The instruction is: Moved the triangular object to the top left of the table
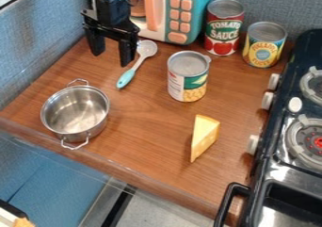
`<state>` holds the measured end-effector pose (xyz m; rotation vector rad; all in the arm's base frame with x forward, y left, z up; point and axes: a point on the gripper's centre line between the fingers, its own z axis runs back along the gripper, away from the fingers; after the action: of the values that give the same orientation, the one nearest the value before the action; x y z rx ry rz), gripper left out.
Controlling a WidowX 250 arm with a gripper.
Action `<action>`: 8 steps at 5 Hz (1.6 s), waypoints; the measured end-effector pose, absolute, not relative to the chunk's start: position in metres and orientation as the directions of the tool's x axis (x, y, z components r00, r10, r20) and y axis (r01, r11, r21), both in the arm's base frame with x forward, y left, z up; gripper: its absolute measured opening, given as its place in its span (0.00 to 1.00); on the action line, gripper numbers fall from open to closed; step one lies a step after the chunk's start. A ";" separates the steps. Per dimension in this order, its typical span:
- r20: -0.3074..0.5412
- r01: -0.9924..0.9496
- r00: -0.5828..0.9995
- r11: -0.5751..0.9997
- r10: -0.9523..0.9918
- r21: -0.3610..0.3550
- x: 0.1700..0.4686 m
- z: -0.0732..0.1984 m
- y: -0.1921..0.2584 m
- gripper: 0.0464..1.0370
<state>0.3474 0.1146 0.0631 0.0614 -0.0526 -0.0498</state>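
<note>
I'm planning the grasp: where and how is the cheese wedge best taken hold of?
Probably from straight above, the pincer closing across the two long sides of the cheese wedge, nearer the broad end. The sides taper to a point toward the view's bottom edge, so a hold at the tip would likely slip.

Toy kitchen corner, small stove (269, 174) beside wooden counter (148, 122), toy microwave (177, 14), metal pot (75, 112), food cans
</note>
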 end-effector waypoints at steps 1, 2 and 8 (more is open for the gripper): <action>0.014 0.048 0.999 0.998 -0.048 0.049 0.343 0.048 0.110 0.96; 0.003 0.114 0.993 0.992 -0.114 0.052 0.329 0.043 0.066 0.96; 0.000 0.087 0.996 0.992 -0.088 0.089 0.292 0.031 -0.068 0.96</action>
<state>0.2922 -0.0685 0.0310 0.0887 -0.0035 -0.0876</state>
